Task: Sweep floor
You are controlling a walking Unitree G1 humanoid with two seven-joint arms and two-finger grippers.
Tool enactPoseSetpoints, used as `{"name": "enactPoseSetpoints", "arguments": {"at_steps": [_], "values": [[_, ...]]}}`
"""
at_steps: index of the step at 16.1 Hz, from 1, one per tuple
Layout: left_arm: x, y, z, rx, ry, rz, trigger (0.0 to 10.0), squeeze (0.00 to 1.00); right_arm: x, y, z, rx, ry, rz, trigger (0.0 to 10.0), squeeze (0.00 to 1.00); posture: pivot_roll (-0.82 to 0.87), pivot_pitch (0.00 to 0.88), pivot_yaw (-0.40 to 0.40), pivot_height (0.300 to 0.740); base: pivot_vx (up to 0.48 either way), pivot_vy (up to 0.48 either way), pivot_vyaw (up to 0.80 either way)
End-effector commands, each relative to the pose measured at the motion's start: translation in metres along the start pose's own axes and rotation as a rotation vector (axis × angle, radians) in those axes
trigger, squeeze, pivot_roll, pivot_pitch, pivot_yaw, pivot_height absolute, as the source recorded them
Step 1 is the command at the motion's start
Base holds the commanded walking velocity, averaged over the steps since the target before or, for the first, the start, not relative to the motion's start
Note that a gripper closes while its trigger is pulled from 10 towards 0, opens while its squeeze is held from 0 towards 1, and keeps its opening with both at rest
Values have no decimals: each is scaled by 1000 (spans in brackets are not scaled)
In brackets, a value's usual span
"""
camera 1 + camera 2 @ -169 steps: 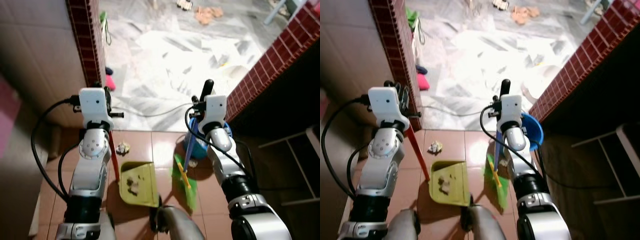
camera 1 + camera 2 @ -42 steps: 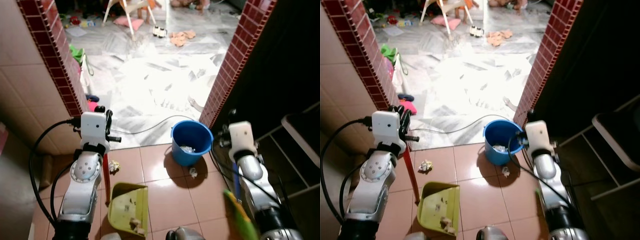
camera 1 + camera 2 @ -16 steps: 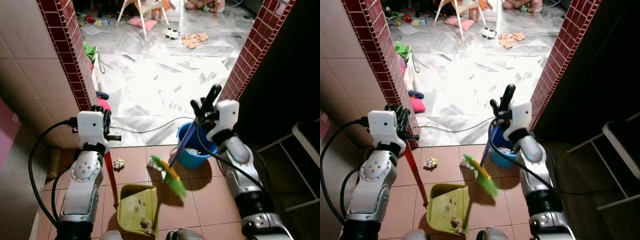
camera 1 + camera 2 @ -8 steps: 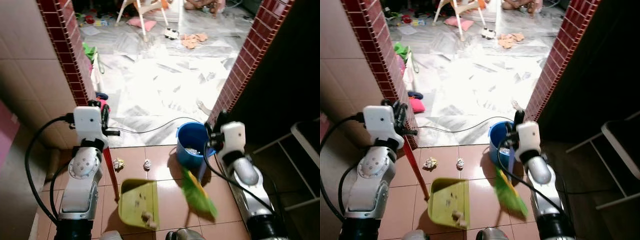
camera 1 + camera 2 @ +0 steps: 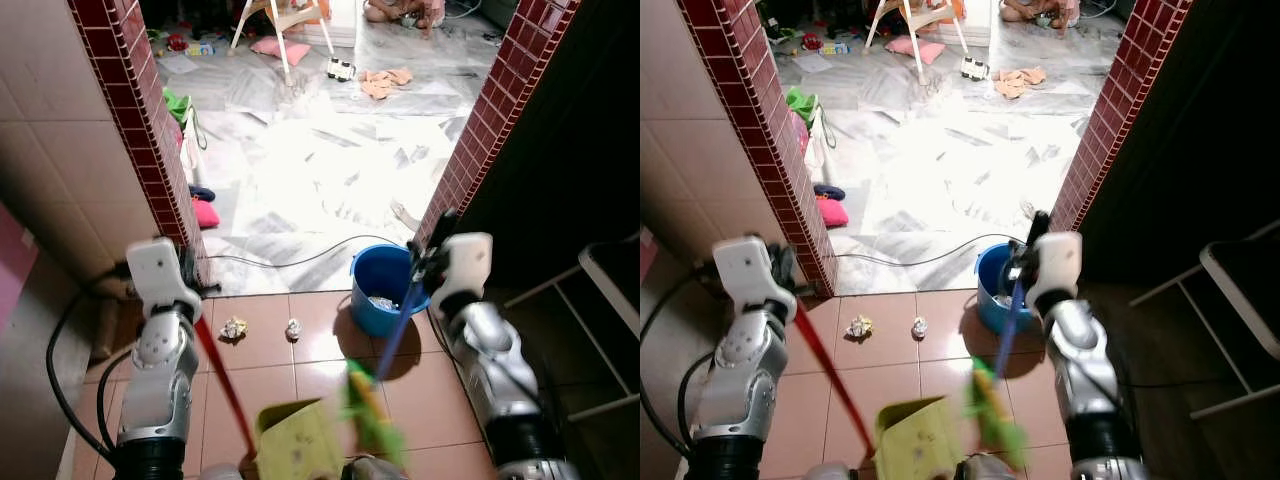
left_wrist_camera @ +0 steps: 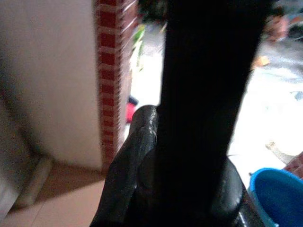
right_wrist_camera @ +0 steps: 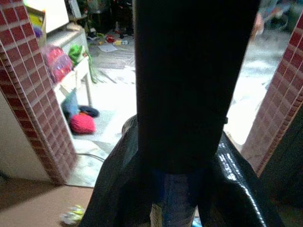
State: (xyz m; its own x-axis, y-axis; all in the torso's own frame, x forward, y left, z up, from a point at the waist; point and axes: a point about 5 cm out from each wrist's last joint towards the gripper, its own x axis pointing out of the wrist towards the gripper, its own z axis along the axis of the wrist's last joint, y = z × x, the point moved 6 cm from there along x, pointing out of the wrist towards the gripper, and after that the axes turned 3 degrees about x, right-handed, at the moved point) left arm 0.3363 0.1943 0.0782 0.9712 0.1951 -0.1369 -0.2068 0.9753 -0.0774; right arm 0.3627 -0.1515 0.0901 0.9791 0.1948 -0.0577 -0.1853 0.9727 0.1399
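Note:
My left gripper [image 5: 188, 283] is shut on the red handle [image 5: 222, 378] of a green dustpan [image 5: 299, 446], which is blurred and sits low on the brown tiles close to me. On the other side, my right gripper [image 5: 436, 238] is shut on the blue handle [image 5: 396, 330] of a broom; its green bristles [image 5: 365, 412] hang blurred at the dustpan's right edge. Two crumpled paper balls [image 5: 233, 328] [image 5: 293, 328] lie on the tiles beyond the dustpan. The right wrist view has the blue handle [image 7: 173, 194] between dark fingers.
A blue bucket [image 5: 385, 290] with scraps inside stands by the right brick pillar [image 5: 495, 110]. The left brick pillar [image 5: 140, 130] has pink items [image 5: 205, 212] at its foot. A cable [image 5: 300, 258] crosses the doorway. A white rack [image 5: 610, 290] is at right.
The broom head has swung left to the dustpan's edge. My left arm has moved, and the dustpan has slid nearer to me and to the right. Both paper balls lie where they were.

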Motion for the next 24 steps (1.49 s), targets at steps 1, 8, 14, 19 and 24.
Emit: {"name": "enactPoseSetpoints", "arguments": {"at_steps": [1, 8, 14, 19, 24], "values": [[3, -7, -6, -134, 36, -2, 10000, 0, 6, 10, 11, 68, -20, 49, 10000, 0, -7, 0, -46, 740, 0, 0, 0], [9, 7, -28, -434, 104, 44, 10000, 0, 3, -12, 4, -61, 18, -1, 10000, 0, -17, 0, -63, 740, 0, 0, 0], [14, 17, -23, -524, 67, 57, 10000, 0, 1, -50, 30, -395, -78, -155, 10000, 0, -19, 0, -74, 740, 0, 0, 0], [15, 13, -25, -510, 68, 29, 10000, 0, -2, -56, 29, -455, -82, -172, 10000, 0, -22, 0, -76, 740, 0, 0, 0], [18, 0, 0, -585, -18, -64, 10000, 0, -4, -54, 15, -478, -59, -162, 10000, 0, -20, 0, -80, 740, 0, 0, 0]]}}
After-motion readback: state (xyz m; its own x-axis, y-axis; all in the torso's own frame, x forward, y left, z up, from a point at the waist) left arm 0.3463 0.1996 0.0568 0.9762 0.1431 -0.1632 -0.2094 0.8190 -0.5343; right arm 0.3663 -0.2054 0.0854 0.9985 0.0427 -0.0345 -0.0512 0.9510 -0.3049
